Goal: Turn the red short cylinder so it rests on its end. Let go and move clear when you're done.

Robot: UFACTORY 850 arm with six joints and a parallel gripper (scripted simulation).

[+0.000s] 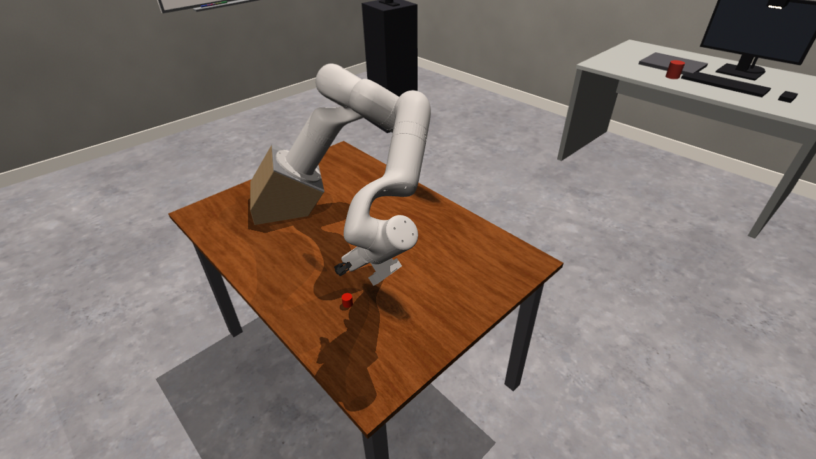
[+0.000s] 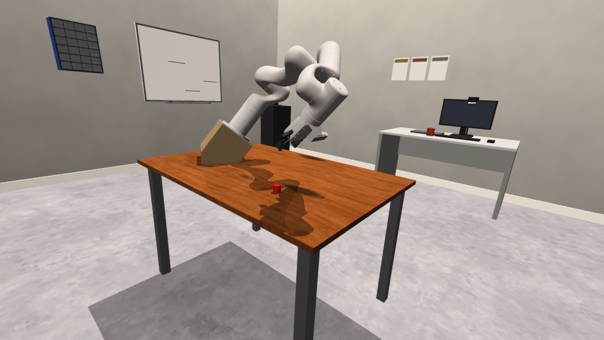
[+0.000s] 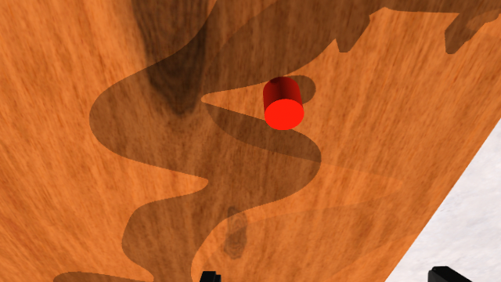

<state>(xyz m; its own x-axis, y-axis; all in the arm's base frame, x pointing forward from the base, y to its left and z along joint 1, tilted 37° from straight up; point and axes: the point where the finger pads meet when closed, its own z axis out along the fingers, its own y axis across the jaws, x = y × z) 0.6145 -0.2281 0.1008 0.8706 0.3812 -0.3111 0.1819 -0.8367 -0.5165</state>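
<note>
With the red short cylinder (image 2: pixel 276 188) standing on its end on the table (image 2: pixel 363 186), well below and ahead of the spread, empty jaws of the gripper (image 2: pixel 290 138), the task appears complete and calls only for retreat.

Top view: a high, distant camera looked obliquely down on the surface (image 1: pixel 456 240) and arm (image 1: pixel 399 148). Exterior view: a low, room-level camera faced the surface (image 2: pixel 346 186) from one corner. Wrist view: close above the surface (image 3: pixel 78 117). All three shared the red short cylinder (image 3: pixel 283 103).
</note>
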